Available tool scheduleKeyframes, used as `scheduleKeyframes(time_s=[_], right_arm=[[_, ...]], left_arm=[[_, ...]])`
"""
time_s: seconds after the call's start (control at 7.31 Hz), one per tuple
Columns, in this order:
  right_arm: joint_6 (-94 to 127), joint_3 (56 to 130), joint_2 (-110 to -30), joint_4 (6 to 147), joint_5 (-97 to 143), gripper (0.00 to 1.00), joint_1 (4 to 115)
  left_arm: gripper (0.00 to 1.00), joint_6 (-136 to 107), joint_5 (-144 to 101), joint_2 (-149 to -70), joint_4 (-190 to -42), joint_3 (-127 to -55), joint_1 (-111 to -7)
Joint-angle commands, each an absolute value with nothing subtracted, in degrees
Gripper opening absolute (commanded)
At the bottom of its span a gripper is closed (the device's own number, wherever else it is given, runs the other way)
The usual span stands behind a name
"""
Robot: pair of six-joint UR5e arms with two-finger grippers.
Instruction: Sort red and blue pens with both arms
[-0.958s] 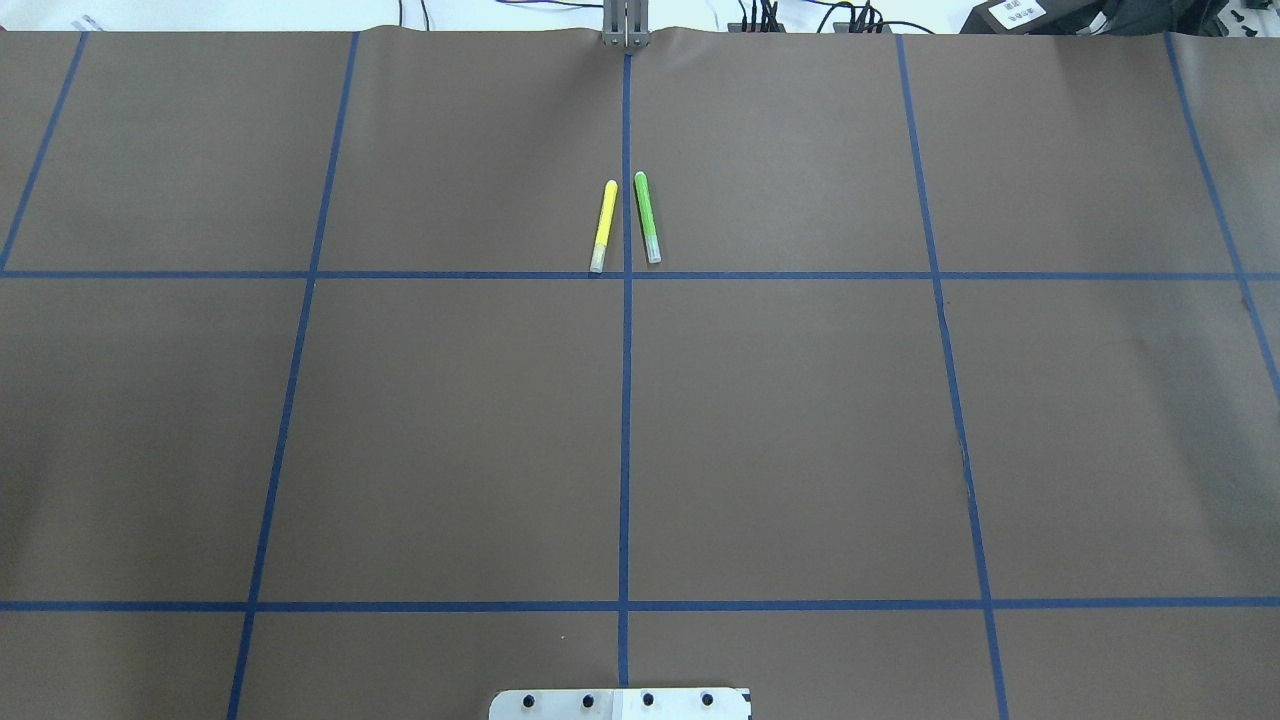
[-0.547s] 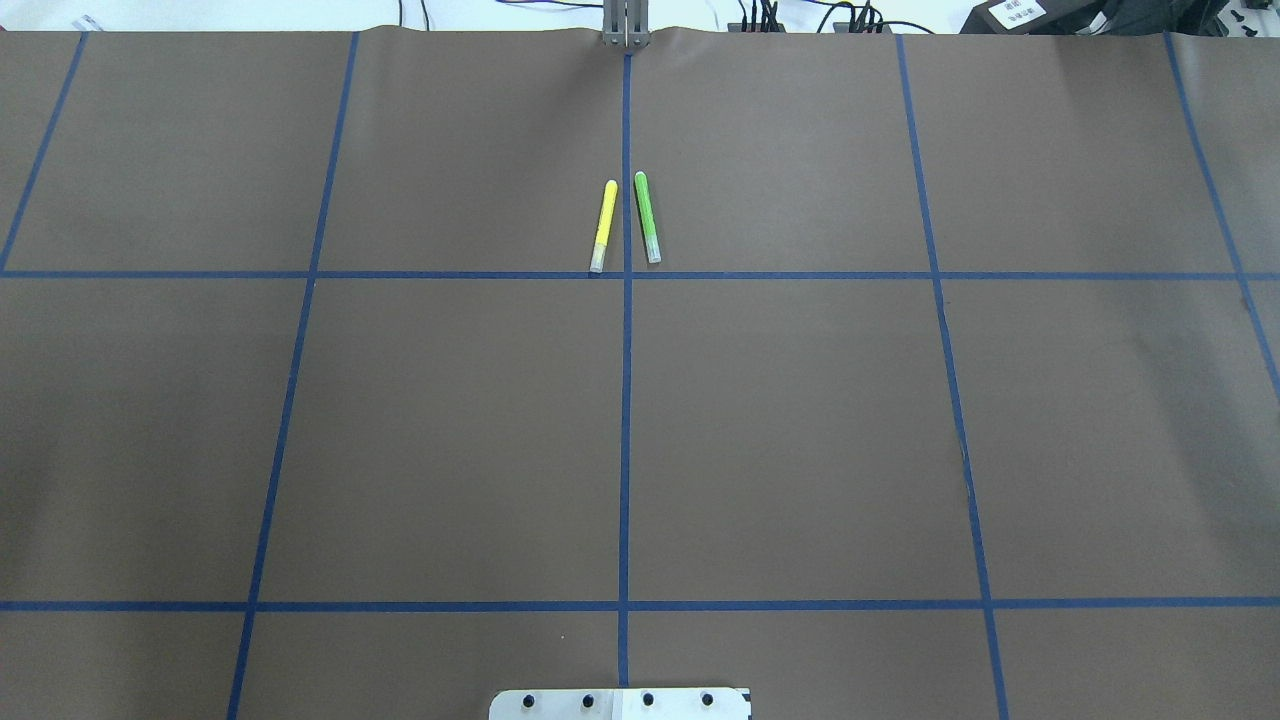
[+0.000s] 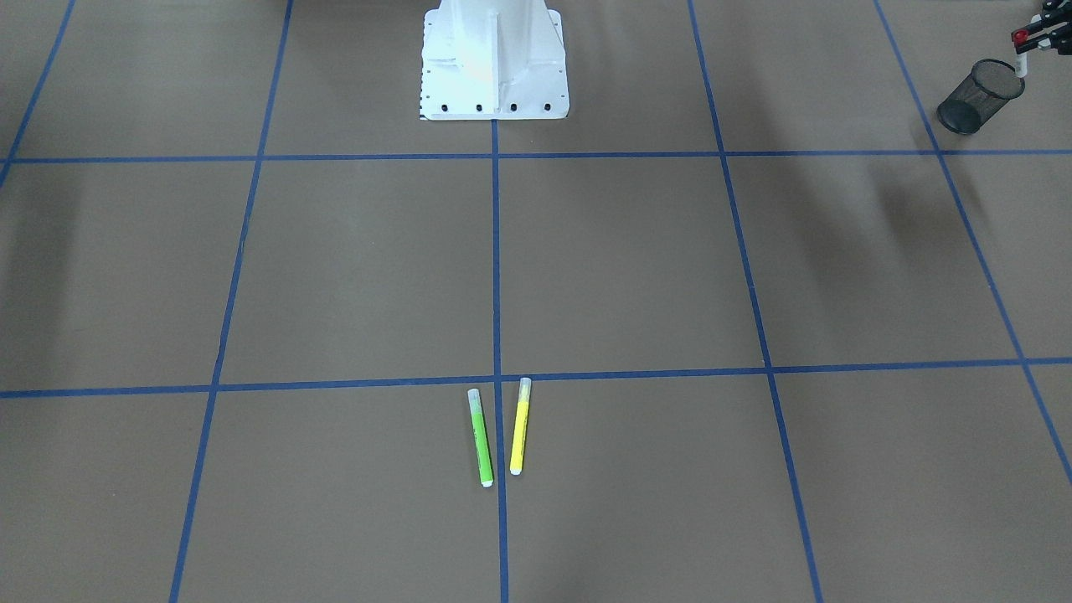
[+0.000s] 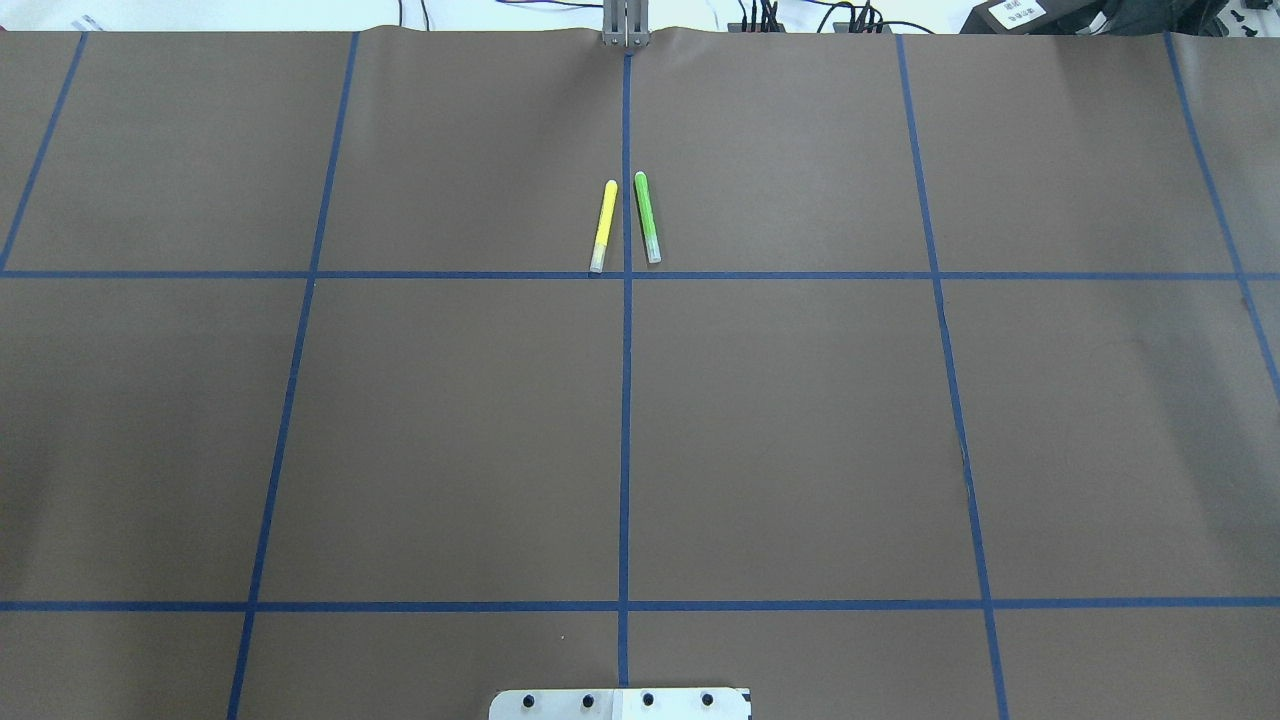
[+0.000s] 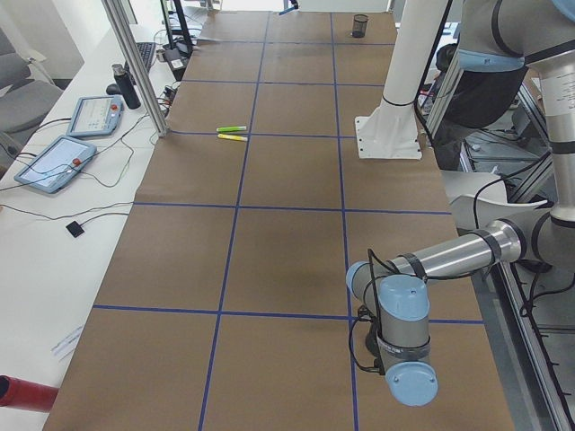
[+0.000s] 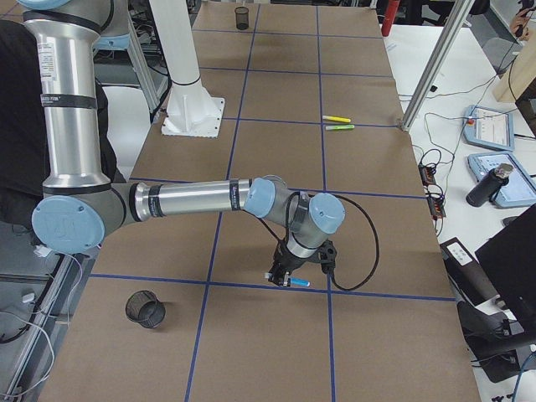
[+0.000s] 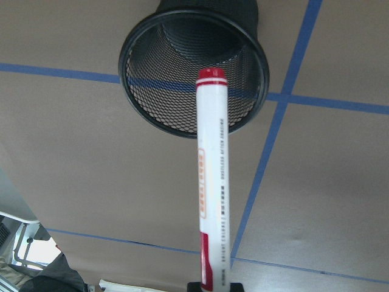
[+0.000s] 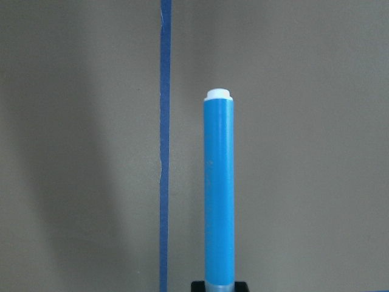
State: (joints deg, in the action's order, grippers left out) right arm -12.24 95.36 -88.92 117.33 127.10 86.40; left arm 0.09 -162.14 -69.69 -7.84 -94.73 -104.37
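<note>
The left wrist view shows the red pen [image 7: 211, 182], white-barrelled with red ends, standing up from my left gripper [image 7: 209, 286], which is opening to let go of its lower end. Its tip hangs over the mouth of a black mesh cup [image 7: 146, 91]. From the front, this gripper [image 3: 1032, 38] is at the far right, just past the cup [image 3: 980, 96]. My right gripper [image 8: 219, 285] is shut on the blue pen [image 8: 219, 188] above bare brown table. In the exterior right view it [image 6: 283, 275] hovers low with the blue pen [image 6: 299, 283], to the right of a second mesh cup [image 6: 145, 308].
A yellow marker [image 4: 604, 226] and a green marker [image 4: 647, 217] lie side by side at mid-table on either side of the centre tape line. The white robot base [image 3: 494, 59] stands at the near edge. Tablets and cables lie beyond the table's far edge [image 5: 54, 162].
</note>
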Motion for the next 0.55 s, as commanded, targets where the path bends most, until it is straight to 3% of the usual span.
scheduleKeyframes(time_s=[0.0, 0.41], right_arm=[[-12.6, 95.4, -89.0, 117.3, 127.4, 0.00, 86.4], [-12.7, 95.4, -89.6, 117.9, 127.4, 0.00, 86.5]], left_arm=[[0.95, 0.1, -162.2, -69.7, -7.8, -94.5, -104.3], [0.98, 0.3, -162.2, -70.2, -8.3, -94.6, -104.3]])
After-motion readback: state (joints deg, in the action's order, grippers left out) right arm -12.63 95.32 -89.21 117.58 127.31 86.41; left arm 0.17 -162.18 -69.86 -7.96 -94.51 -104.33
